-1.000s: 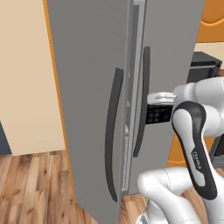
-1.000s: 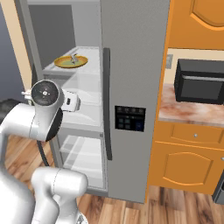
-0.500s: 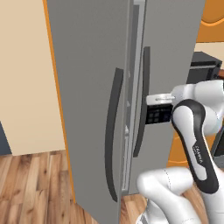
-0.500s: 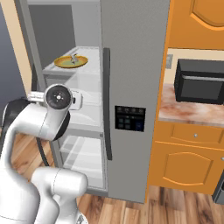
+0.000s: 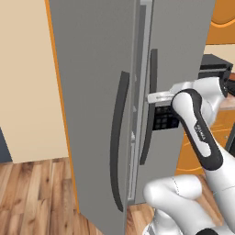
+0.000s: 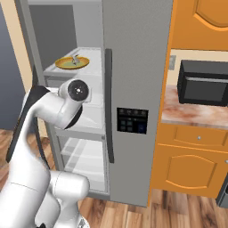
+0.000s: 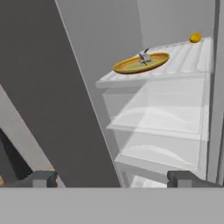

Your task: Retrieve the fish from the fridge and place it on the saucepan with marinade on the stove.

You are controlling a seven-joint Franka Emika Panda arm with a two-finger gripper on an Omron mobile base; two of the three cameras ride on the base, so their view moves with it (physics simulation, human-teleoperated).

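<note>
Fridge [image 6: 138, 67] open on the left door, right door shut with its dark bar handle [image 6: 108, 107] and panel visible. Fish [image 7: 144, 57] lying on the yellow-orange plate [image 7: 131, 65], on the upper white shelf [image 7: 183, 61] inside; same pair seen in the right base view, fish [image 6: 75, 59] small on the plate [image 6: 67, 65]. Tiny orange-yellow ball [image 7: 195, 38] farther back on that shelf, well apart from the plate. Clear drawers stacked below the shelf.

Fingers [image 7: 183, 178] spread wide, nothing between them, pointed at the fridge interior below the plate shelf, well short of the fish.

Compared with a second ago: wrist further right and slightly higher in the right base view, now partly in front of the shelf edge under the plate; in the left base view the forearm shifted a little right beside the door handles. Fish, plate and doors unchanged.

Black microwave [image 6: 202, 82] on the worktop [image 6: 191, 113] to the right, orange cabinets around it.
</note>
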